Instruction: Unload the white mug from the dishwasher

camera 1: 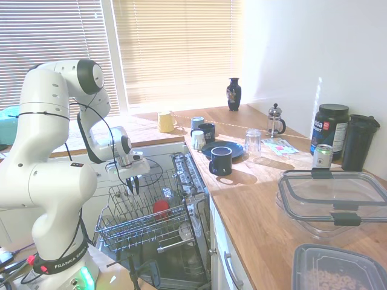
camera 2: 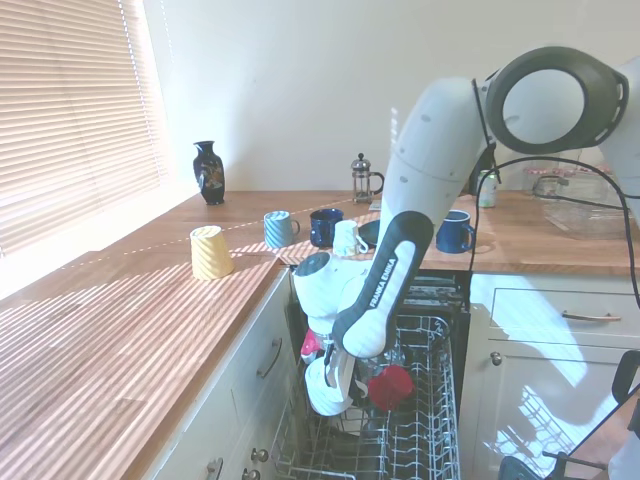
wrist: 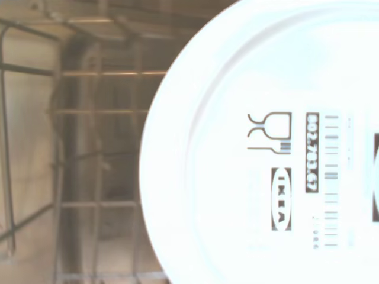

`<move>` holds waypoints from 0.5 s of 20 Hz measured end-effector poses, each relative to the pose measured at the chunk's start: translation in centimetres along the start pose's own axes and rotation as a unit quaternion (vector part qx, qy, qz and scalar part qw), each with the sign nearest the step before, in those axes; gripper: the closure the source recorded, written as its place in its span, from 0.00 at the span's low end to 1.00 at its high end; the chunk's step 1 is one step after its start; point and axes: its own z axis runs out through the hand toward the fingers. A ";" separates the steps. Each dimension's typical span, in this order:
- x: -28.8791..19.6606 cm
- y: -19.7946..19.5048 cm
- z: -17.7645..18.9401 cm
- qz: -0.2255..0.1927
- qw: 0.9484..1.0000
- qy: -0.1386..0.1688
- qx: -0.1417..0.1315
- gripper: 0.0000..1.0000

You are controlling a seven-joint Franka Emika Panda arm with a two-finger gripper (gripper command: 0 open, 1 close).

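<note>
Yellow mug [camera 2: 209, 251]: on the counter [camera 2: 120, 330], inverted, well apart from the rest.

Mug [camera 2: 326, 386]: white, clamped in the end effector [camera 2: 335, 375], hanging just under it above the rack [camera 2: 420, 440] of the dishwasher [camera 1: 181, 241]; its base fills the wrist view [wrist: 272, 148] (printed marks sideways). Hidden in the first exterior view.

Red item [camera 2: 390, 385]: in the rack, just beside the mug.

Blue mugs [camera 2: 325, 226]: on the counter behind the dishwasher.
</note>
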 end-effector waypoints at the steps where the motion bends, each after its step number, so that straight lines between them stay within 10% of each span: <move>1: -0.2 0.7 -1.1 0.008 1.000 0.006 0.002 1.00; 10: 0.6 8.5 -12.1 0.091 0.994 0.049 0.043 1.00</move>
